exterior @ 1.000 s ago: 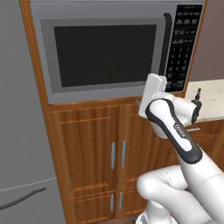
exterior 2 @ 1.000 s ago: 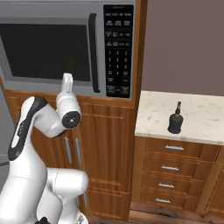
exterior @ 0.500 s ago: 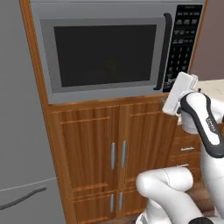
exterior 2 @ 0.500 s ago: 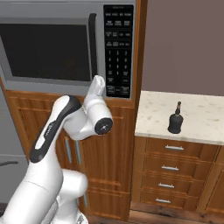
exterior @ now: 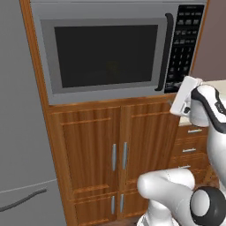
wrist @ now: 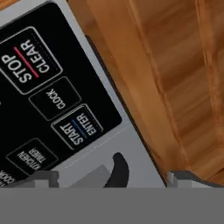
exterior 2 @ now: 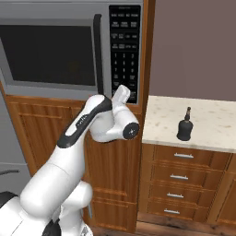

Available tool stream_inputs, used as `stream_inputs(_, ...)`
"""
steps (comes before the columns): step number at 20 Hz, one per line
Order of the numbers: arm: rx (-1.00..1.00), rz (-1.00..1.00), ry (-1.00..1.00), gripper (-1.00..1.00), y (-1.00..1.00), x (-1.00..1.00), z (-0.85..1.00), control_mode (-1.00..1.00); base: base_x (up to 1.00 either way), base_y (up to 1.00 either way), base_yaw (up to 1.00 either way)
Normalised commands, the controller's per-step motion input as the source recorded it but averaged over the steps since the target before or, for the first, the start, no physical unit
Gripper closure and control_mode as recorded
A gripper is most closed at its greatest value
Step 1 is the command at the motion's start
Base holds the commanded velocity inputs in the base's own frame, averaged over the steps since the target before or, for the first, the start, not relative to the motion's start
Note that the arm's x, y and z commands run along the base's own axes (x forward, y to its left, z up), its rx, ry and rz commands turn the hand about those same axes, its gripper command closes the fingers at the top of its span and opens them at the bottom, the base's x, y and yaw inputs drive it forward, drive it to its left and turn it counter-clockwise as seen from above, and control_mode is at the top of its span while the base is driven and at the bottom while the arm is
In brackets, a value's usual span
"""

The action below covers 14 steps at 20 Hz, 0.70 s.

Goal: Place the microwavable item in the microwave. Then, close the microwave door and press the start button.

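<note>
Microwave is sitting built into brown wood cabinetry, its door shut; the dark window is hiding whatever is inside, so cup location can't be told. Gripper is hovering at the keypad panel lower corner, jaws spread wide, holding nothing, START/ENTER button just ahead. Speckled counter to the right is carrying a black bottle. Grey fridge is standing left.

The microwave door window is too dark to reveal the interior, the keypad panel is cut off by the hand view's left edge, and its labels are illegible from the base.
</note>
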Motion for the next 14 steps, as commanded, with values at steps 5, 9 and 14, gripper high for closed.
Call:
stream_inputs(5, 0.01, 0.0, 0.07, -1.0, 0.0, 0.63, -0.36, -1.0, 0.0, 0.0, 0.0)
stream_inputs(9, 0.0, 0.0, 0.04, -1.0, 0.0, 0.48, -0.37, -1.0, 0.0, 0.0, 0.0)
stream_inputs(14, 0.0, 0.0, 0.02, -1.0, 0.0, 0.46, -0.28, -1.0, 0.0, 0.0, 0.0)
